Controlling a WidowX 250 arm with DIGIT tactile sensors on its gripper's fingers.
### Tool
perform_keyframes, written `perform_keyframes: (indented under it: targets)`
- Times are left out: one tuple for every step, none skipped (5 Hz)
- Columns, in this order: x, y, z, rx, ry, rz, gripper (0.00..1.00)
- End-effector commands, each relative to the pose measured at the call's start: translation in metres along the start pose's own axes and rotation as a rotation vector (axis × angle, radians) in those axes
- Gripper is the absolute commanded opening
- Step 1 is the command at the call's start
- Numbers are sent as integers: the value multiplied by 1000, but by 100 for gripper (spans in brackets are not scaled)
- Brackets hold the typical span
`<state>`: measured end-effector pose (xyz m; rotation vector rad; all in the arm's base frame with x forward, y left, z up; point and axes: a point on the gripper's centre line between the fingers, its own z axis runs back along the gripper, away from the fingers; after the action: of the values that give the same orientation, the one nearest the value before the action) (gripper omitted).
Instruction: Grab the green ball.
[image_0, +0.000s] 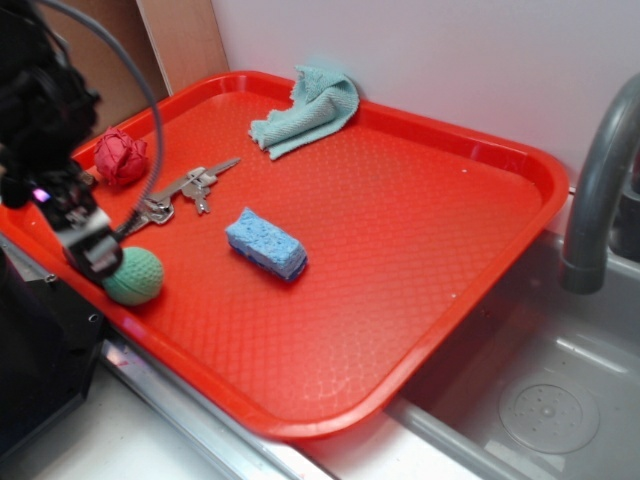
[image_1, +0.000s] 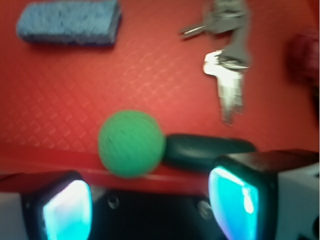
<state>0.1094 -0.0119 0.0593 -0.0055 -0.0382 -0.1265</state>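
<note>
A: Where's your green ball (image_0: 134, 276) right now?

B: On the red tray (image_0: 420, 200), hard against its near rim, partway along the side closest to the arm. It's a sphere, so you get no long axis and no heading to line up on, just dimples all round.

A: And your gripper (image_1: 150, 200)?

B: Spread wide. In the wrist view the two fingers (image_1: 65, 207) sit either side of empty space, with the ball ahead of them and nothing pinched.

A: Anything crowding the ball?

B: A dark teal capsule (image_1: 207, 150) lies touching it, along the same rim. Beyond the ball, a bunch of keys (image_0: 185, 190) lies near, with a reddish-pink cloth wad (image_0: 121, 157) past them. The blue sponge (image_0: 266, 243) sits near the ball, toward tray centre. A teal rag (image_0: 310, 108) is well apart, at the far rim.
</note>
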Motion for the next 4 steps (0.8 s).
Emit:
perform_keyframes:
  targets:
    - [29, -14, -30, 28, 88, -71, 100]
    - [23, -15, -26, 23, 95, -44, 0]
    - [21, -12, -1, 44, 33, -19, 0]
    - [28, -2, 49, 68, -65, 34, 0]
